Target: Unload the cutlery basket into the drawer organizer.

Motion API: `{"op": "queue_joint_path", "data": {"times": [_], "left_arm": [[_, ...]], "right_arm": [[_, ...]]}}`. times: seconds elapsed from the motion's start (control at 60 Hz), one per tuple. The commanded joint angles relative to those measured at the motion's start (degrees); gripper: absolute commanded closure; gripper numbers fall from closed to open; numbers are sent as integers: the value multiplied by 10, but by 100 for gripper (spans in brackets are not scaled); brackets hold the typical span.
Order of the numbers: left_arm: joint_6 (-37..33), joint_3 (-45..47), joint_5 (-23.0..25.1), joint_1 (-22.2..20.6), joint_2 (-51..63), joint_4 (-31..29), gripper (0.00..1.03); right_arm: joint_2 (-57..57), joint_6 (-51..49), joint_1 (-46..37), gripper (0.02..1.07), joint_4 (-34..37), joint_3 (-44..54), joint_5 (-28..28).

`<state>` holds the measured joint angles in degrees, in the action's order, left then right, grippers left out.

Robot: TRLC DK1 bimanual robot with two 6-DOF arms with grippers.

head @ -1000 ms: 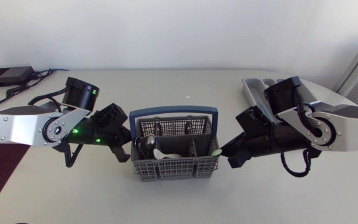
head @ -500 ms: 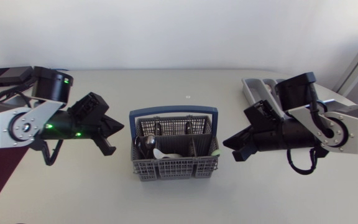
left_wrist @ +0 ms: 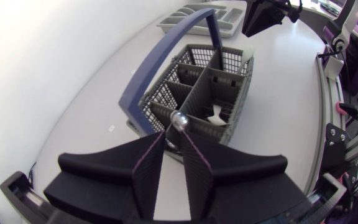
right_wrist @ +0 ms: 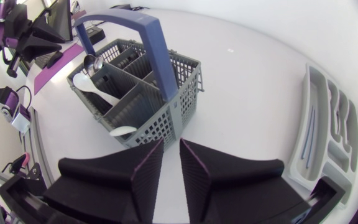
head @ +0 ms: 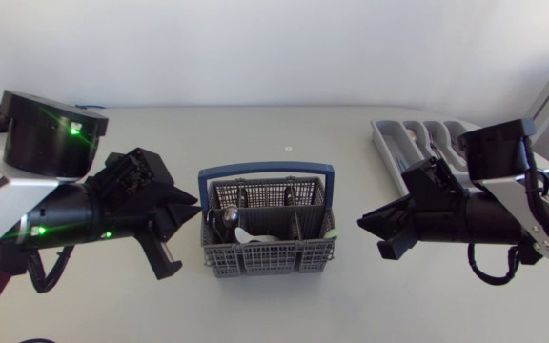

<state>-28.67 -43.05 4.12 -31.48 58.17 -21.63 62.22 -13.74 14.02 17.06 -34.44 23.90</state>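
Head view: one cutlery basket [head: 267, 221] sits mid-table [head: 284, 305], with the left gripper [head: 182, 233] and right gripper [head: 371, 239] flanking the basket. One drawer organizer [head: 417, 143] lies right of the basket.
Left wrist view: the fingers [left_wrist: 148, 168] are slightly apart and empty, with the basket ahead.
Right wrist view: likewise. There seem to be a white spoon and a metal spoon inside the basket.

The left arm [head: 60, 214] reaches inward across the table. Its left gripper [left_wrist: 173, 138] holds nothing, the two fingers a narrow slit apart (green lights glow on the arm's joints). The right arm [head: 489, 217] mirrors it, pointing inward. The right gripper [right_wrist: 171, 146] is likewise empty, its fingers slightly parted.
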Motion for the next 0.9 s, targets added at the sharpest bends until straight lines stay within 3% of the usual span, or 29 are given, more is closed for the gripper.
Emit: {"op": "queue_joint_path", "data": {"times": [0.0, 0.133, 0.25, 0.367, 0.55, 0.65, 0.883], "left_arm": [[29, -27, -10, -25, 6, -11, 78], [43, -40, -45, -63, 24, -16, 78], [53, -45, -55, -80, 34, -18, 78], [61, -46, -57, -88, 40, -24, 78], [62, -42, -64, -93, 41, -27, 78], [62, -34, -65, -90, 40, -27, 78], [60, -23, -65, -89, 35, -26, 78]], "right_arm": [[-26, -9, -2, 75, 16, 19, -2], [-61, -16, -1, 69, 39, 21, -1], [-85, -17, 6, 69, 52, 24, 2], [-107, -33, 25, 60, 57, 29, -3], [-139, -153, 47, 43, 57, 28, -36], [-133, -207, 51, 41, 56, 17, -50], [-126, -331, 138, 41, 50, 11, -156]]}}
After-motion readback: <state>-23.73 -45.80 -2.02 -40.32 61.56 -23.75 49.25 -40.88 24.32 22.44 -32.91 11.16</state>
